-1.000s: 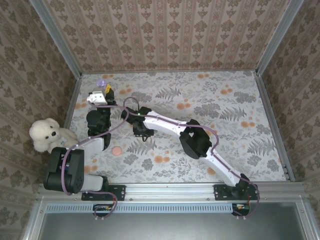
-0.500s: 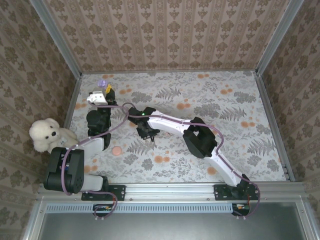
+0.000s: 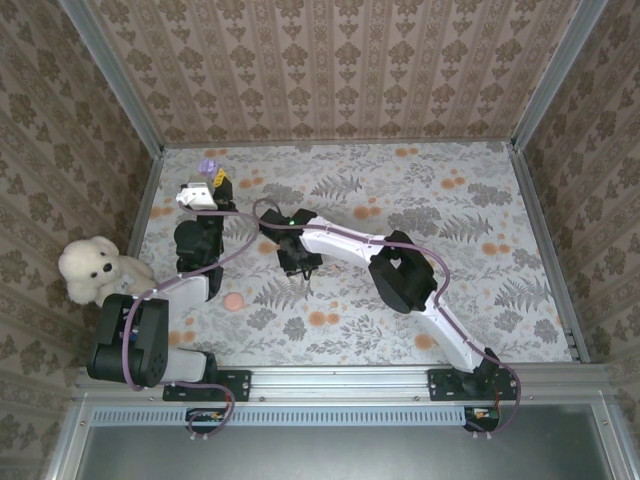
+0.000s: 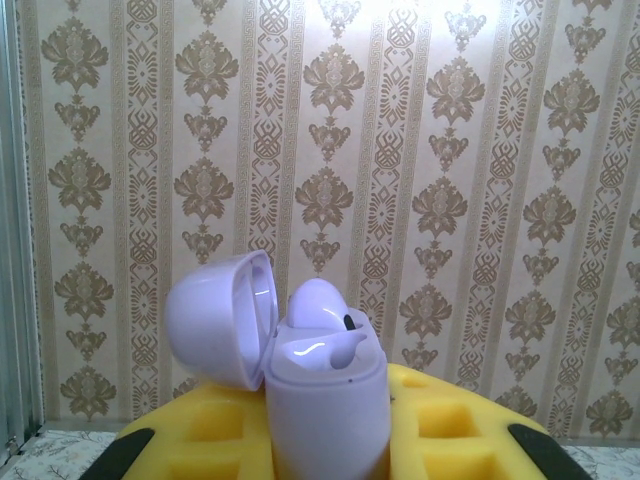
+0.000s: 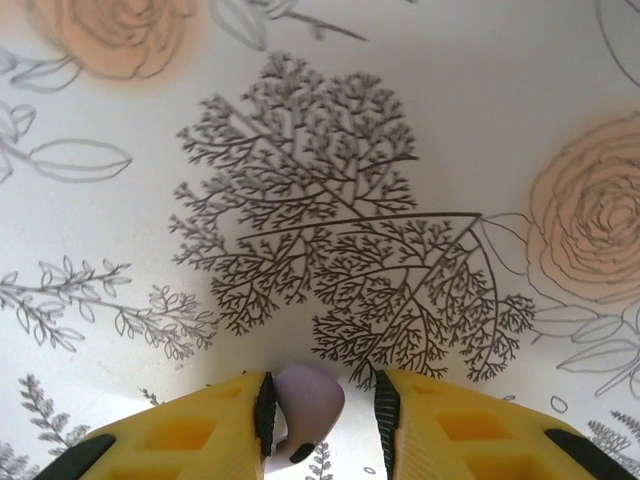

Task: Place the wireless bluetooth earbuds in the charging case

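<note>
**A:** Far left?
**B:** Plush, against the wall. The left gripper is raised near the table's back-left corner. Its jaws are closed onto the case, which stands upright between the yellow pads.

**A:** Case state?
**B:** Lid open, tipped to the left. The seated bud is in its socket, dome up.

**A:** Centre?
**B:** Pink disc on the table beside the left arm. The right gripper points down, low over the leaf print. Its jaws are narrowly apart with the free bud between them. The bud touches one pad, and a sliver of table shows at the other. It is not clamped.

**A:** Free bud versus case?
**B:** Well apart. The bud is right of the case and nearer the bases.
</note>
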Controlling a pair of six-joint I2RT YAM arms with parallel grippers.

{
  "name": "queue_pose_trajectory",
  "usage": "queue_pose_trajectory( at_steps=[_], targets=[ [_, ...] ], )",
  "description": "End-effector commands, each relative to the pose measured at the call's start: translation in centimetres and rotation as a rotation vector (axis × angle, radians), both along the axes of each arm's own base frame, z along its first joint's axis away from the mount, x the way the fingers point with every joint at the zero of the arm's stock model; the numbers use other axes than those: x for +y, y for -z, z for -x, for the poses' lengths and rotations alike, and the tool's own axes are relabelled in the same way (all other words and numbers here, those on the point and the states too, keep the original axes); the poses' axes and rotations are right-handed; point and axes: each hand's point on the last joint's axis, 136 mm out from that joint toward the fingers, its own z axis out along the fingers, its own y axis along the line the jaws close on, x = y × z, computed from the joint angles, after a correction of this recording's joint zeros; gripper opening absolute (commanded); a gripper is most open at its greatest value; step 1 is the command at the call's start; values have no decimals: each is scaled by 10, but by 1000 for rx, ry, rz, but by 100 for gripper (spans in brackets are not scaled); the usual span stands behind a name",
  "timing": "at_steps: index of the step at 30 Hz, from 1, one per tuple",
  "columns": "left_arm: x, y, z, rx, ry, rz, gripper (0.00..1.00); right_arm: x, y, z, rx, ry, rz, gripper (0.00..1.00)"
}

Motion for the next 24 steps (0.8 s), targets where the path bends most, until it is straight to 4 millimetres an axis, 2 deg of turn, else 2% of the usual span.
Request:
queue_pose_trajectory(
  at_steps=[1, 14, 19, 24],
  targets=[
    [-5, -15, 0, -44, 19, 8, 0, -11, 5, 9, 78, 171, -24, 37],
    [-6, -16, -1, -46, 17, 3, 0, -16, 9, 11, 90, 314, -16, 35],
    [-6, -17, -1, -49, 15, 2, 0, -14, 4, 15, 87, 239, 10, 35],
    [-6, -16, -2, -45, 20, 11, 0, -25, -3, 15, 71, 137, 93, 35]
  ],
)
